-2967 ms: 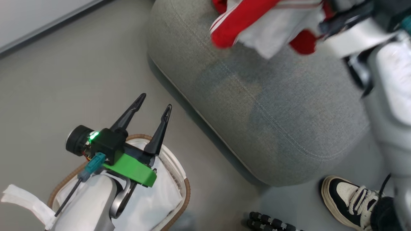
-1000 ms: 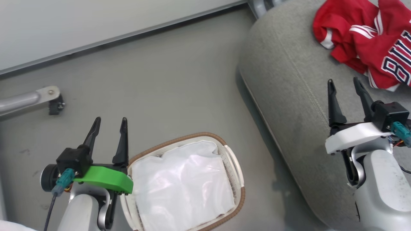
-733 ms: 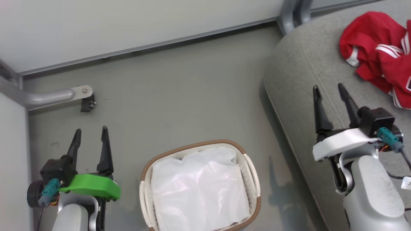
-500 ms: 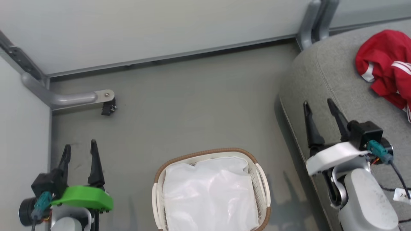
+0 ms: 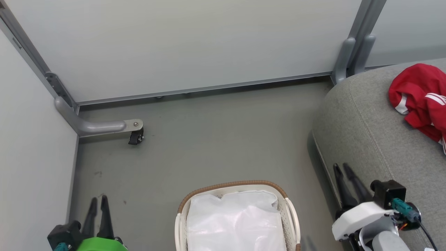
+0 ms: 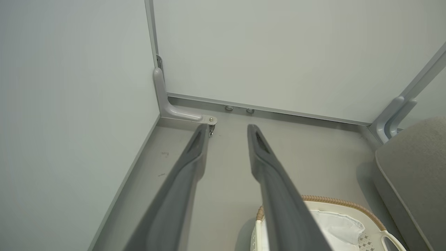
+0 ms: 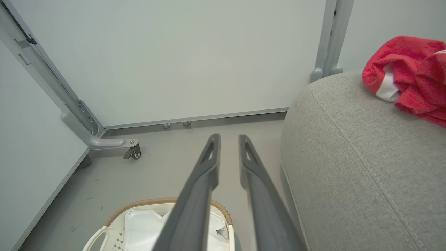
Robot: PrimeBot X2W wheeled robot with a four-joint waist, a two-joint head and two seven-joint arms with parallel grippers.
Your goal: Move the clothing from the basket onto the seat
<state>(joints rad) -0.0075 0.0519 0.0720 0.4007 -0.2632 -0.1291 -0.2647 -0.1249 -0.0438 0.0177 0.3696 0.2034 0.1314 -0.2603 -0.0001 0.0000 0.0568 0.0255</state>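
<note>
The red clothing (image 5: 421, 94) with white stripes lies bunched on the grey seat (image 5: 366, 132) at the far right, partly cut off by the frame edge; the right wrist view shows the clothing (image 7: 411, 80) on the seat (image 7: 348, 157) too. The basket (image 5: 231, 184) stands on the floor at the bottom centre, holding just its white liner (image 5: 237, 223). My left gripper (image 5: 98, 199) is low at the left beside the wall, open and empty. My right gripper (image 5: 341, 165) hovers by the seat's left edge, open with a narrow gap, empty.
Pale wall panels close off the back and the left. A grey metal foot (image 5: 101, 127) with a small castor (image 5: 135, 138) juts from the left corner. Grey posts (image 5: 352, 55) stand by the seat's back corner. Grey floor lies between wall, basket and seat.
The head camera has tilted up towards the wall. The clothing, carried by my right gripper three seconds ago, lies released on the seat. Both grippers sit lower in view, fingers closer together.
</note>
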